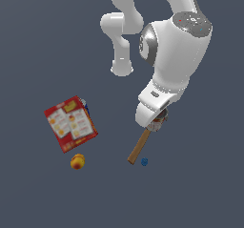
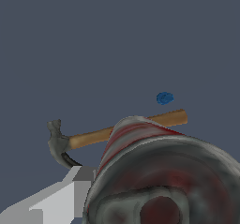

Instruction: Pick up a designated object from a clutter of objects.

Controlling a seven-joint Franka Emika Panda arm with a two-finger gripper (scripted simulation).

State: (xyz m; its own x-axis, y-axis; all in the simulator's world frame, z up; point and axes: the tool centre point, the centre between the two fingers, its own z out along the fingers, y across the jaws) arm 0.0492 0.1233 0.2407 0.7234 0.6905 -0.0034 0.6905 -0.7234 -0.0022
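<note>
The designated object, a small can with a red-and-white label, sits right under the end of my hand in the exterior view. In the wrist view the can fills the near part of the picture, its dark top turned toward the camera. My gripper is shut on it. One grey finger presses against its side, and the can hides the other. The rest of the clutter lies on the floor: hammer, blue piece, cracker box, orange fruit.
The wooden-handled hammer lies just under the can, its head showing in the wrist view. A tiny blue piece lies beside the handle's end. The red cracker box and the orange fruit lie toward the exterior view's left.
</note>
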